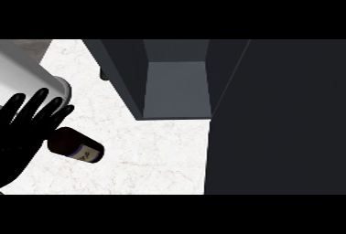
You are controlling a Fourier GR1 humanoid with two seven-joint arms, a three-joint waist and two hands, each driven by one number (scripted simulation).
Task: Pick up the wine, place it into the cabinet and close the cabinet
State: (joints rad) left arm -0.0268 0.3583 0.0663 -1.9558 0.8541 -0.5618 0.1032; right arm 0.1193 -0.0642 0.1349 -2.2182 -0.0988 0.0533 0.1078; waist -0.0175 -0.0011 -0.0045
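Wine (76, 146) bottle is low at the view's left, its dark body w/ a label band showing just under the left hand (28, 125). The fingers (37, 107) are straight and spread apart, lying over the bottle's upper end; I cannot tell if the palm or thumb really holds it, or if the bottle stands on the white marbled surface (155, 160) or is lifted a bit. So the step in hand looks like the pick-up, approx. at its start. Next move, I judge: close round the bottle, then carry it right and up toward the open cabinet (175, 87), whose grey inside shows at top centre. The cabinet door (277, 119), a big dark panel, stands open at the right & must not be hit. Right hand is not visible.
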